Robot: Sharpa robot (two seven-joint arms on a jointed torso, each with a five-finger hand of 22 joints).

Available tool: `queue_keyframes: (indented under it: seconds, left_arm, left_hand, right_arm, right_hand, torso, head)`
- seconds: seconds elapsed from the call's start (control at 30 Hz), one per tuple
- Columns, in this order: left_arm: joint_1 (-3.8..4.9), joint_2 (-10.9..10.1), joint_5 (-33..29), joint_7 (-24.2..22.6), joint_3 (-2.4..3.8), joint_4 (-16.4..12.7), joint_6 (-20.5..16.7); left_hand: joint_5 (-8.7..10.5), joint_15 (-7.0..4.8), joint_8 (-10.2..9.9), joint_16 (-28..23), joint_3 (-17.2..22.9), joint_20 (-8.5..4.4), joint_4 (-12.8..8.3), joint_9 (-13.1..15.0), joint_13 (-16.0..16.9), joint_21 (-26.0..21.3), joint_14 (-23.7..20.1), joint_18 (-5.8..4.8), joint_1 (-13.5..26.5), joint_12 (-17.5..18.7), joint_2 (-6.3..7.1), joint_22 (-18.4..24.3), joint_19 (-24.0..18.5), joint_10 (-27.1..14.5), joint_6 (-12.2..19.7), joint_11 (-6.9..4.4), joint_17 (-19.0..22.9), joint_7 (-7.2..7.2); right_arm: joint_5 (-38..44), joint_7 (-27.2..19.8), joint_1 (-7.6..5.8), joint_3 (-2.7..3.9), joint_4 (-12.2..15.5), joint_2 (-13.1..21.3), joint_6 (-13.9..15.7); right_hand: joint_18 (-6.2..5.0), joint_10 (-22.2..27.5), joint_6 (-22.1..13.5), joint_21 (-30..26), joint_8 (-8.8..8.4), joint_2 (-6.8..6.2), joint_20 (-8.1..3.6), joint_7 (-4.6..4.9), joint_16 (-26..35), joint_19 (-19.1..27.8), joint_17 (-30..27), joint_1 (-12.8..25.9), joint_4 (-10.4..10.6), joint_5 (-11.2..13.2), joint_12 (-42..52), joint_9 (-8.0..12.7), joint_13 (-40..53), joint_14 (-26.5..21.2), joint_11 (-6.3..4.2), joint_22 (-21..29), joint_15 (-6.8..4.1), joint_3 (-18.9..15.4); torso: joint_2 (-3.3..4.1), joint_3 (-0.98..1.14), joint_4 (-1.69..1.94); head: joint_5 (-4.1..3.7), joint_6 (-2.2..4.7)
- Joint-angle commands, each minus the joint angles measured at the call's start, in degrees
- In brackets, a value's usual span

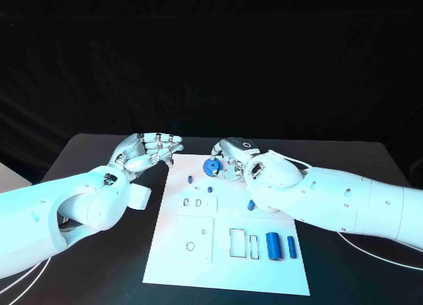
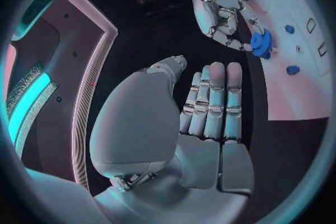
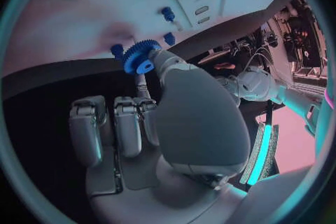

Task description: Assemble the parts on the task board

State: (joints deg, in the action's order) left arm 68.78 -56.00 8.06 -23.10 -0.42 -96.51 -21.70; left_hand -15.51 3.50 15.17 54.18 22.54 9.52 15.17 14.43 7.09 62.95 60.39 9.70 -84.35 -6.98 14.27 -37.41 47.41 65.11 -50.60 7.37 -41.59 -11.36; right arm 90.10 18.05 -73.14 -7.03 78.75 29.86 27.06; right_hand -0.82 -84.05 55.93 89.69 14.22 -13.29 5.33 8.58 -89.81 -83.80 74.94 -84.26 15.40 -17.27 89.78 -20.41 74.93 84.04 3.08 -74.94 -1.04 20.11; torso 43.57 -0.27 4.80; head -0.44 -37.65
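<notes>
Counter [image 1: 92,152]: we see a black counter that carries the white task board in its middle; both arms reach over it from the two sides.

Task board [image 1: 175,267]: a long white plate that lies flat on the counter, between the two arms. We see on it several outlined slots, rectangular and oval, and some small blue parts. In the left wrist view the same board [image 2: 280,95] shows beside the right hand.

Right hand [image 1: 237,157]: it hangs over the far end of the board. We see it holding a blue gear between the thumb and the fingertips, while the other fingers are curled in. In the right wrist view the hand [image 3: 175,117] holds the gear at the tip of the thumb, close above the board.

Left hand [image 1: 149,151]: it is just beside the far left edge of the board, not touching it. It holds nothing; in the left wrist view the hand [image 2: 203,112] has its fingers straight and side by side, with the thumb apart from them.

Blue gear [image 1: 212,167]: a round toothed wheel with a hole in the middle, in the grip of the right hand above the far part of the board. We cannot tell if it touches the board.

Two blue cylinders [image 1: 273,246]: they lie side by side on the near right part of the board, well apart from both hands.

Small blue pegs [image 1: 193,179]: a few short pieces stand on the far half of the board, near the gear.
</notes>
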Motion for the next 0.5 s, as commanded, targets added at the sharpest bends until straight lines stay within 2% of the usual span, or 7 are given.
queue_keyframes:
  seconds: [0.03, 0.1, 0.23, 0.5]
  left_arm:
    - [0.07, 0.17, -0.21, -0.17, 0.04, -0.15, 1.02]
    - [0.07, 0.19, -0.21, -0.16, 0.04, -0.15, 1.04]
    - [0.07, 0.24, -0.19, -0.15, 0.04, -0.14, 1.05]
    - [0.07, 0.27, -0.19, -0.14, 0.04, -0.14, 1.06]
  left_hand:
    - [0.22, 0.02, -0.11, 0.24, 0.31, -0.08, 0.08, 0.09, 0.05, 0.25, -0.29, 0.79, -0.14, -0.3, -0.38, -0.09, -0.42, -0.28, 0.29, 0.03, 0.05, 0.12]
    - [0.22, 0.02, -0.11, 0.24, 0.31, -0.08, 0.08, 0.09, 0.05, 0.25, -0.29, 0.79, -0.14, -0.3, -0.38, -0.09, -0.42, -0.28, 0.29, 0.03, 0.05, 0.12]
    - [0.22, 0.02, -0.11, 0.24, 0.31, -0.08, 0.08, 0.09, 0.05, 0.25, -0.29, 0.79, -0.14, -0.3, -0.38, -0.09, -0.42, -0.28, 0.29, 0.03, 0.05, 0.12]
    - [0.22, 0.02, -0.11, 0.24, 0.31, -0.08, 0.08, 0.09, 0.05, 0.25, -0.29, 0.79, -0.14, -0.3, -0.38, -0.09, -0.42, -0.28, 0.29, 0.03, 0.05, 0.12]
  right_arm:
    - [3.02, 0.6, 0.28, -0.01, -0.81, -0.7, 0.33]
    - [3.13, 0.61, 0.43, -0.01, -1.24, -1.13, 0.16]
    - [3.28, 0.64, 0.78, -0.03, -2.07, -1.88, -0.5]
    - [3.38, 0.66, 1.18, -0.11, -3.78, -2.78, -1.41]
  right_hand:
    - [0.82, -5.95, 1.92, 0.31, 0.23, -0.12, -0.42, -1.36, -0.19, -6.2, 15.06, 0.48, -0.1, -0.02, 0.22, -0.04, 15.07, 5.96, -0.36, -15.06, -0.24, 0.4]
    - [0.82, -5.95, 1.92, 0.31, 0.23, -0.12, -0.42, -1.36, -0.19, -6.2, 15.06, 0.48, -0.1, -0.02, 0.22, -0.04, 15.07, 5.96, -0.36, -15.06, -0.24, 0.4]
    - [0.82, -5.95, 1.87, 0.31, 0.18, -0.23, -0.43, -1.35, -0.19, -6.2, 15.06, 0.62, -0.11, 0.06, 0.22, -0.02, 15.07, 5.96, -0.36, -15.06, -0.25, 0.42]
    - [0.82, -5.95, 1.79, 0.31, 0.09, -0.43, -0.46, -1.31, -0.19, -6.2, 15.06, 0.97, -0.07, 0.28, 0.22, 0.03, 15.07, 5.96, -0.32, -15.06, -0.26, 0.44]
  torso:
    - [0.09, -0.02, 0.11]
    - [0.18, -0.03, 0.21]
    - [0.08, -0.05, 0.16]
    - [0.01, -0.08, 0.14]
  head:
    - [0.12, -0.14]
    - [0.04, -0.24]
    - [0.47, -0.27]
    - [0.71, -0.46]
